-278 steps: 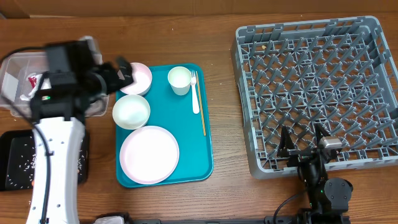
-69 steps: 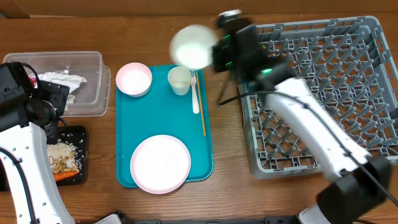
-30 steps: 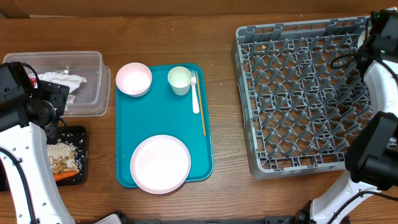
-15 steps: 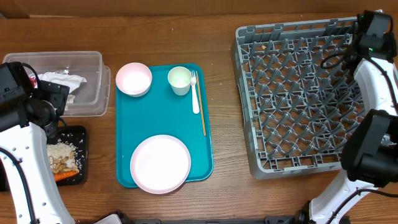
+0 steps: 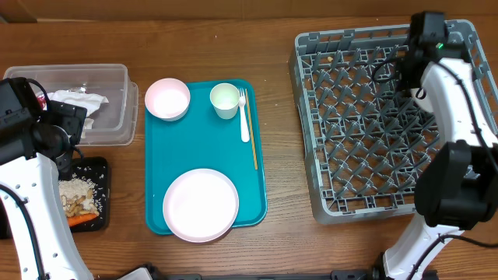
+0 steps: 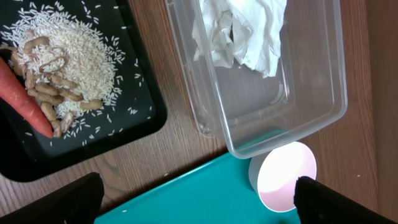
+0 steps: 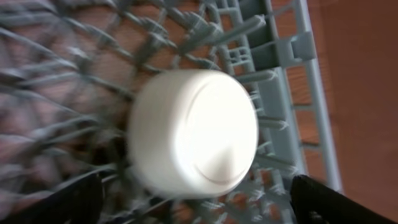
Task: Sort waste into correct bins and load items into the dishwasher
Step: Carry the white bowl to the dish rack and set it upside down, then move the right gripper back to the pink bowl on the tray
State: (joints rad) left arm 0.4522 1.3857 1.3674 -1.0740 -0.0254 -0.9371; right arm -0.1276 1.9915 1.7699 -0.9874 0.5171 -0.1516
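Dish rack [image 5: 310, 155] fills the right side of the table [image 5: 280, 233]. Teal tray [image 5: 202, 140] lies at centre, with the pink plate [image 5: 201, 204] on its near end. Clear tub [image 6: 273, 106] holds a napkin [image 6: 239, 31]; black tray [image 6: 134, 81] just beside it holds food scraps [image 6: 68, 56] and a carrot [image 6: 25, 93]. One white bowl [image 7: 196, 140] rests bottom-up in the rack beside its wall — right gripper [image 7: 199, 208] above it, fingers wide apart, touching nothing. Second bowl [image 5: 167, 99], cup [image 5: 225, 100] and fork [image 5: 244, 117] sit on the teal tray's far end. Left gripper [image 6: 199, 202] hangs over tub and black tray — fingers spread, empty.
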